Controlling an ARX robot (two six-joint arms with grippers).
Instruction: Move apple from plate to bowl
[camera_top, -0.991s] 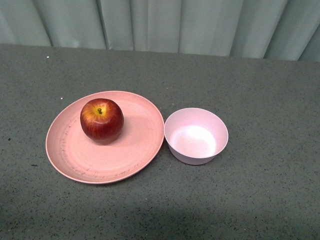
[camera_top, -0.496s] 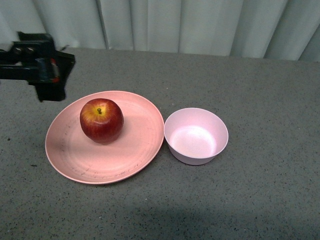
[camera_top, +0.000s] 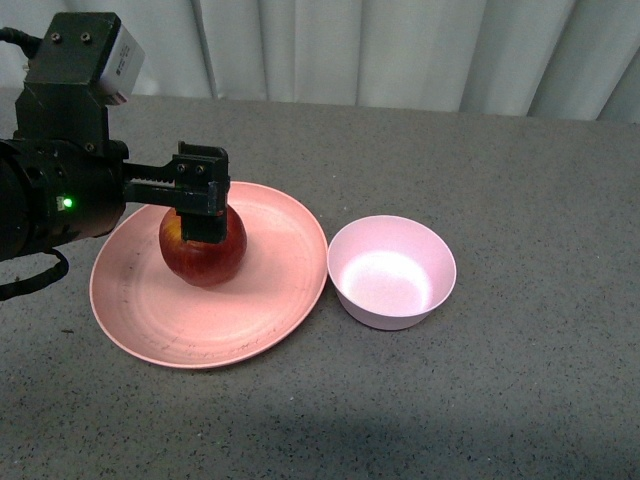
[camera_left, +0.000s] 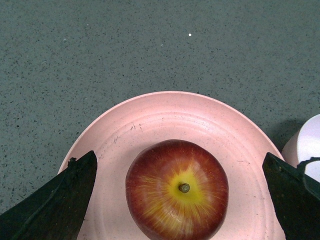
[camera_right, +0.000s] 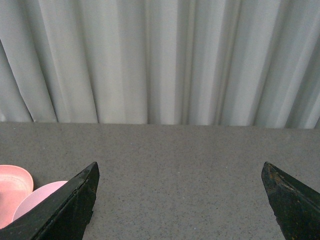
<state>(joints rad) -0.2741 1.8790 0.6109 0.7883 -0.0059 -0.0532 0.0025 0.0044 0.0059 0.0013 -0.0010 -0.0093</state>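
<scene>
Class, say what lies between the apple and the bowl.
Only a bare stretch of plate lies between apple and bowl, seen in the front view.

Front cam: near side, high, angled down at table (camera_top: 520, 400), facing far curtain (camera_top: 400, 50); sees everything. Left wrist cam: close, straight down on apple (camera_left: 177, 190) and plate (camera_left: 150, 115), sliver of bowl (camera_left: 306, 145); all shared with front. Right wrist cam: low, level, facing curtain; shares table, plate edge, bowl edge.
</scene>
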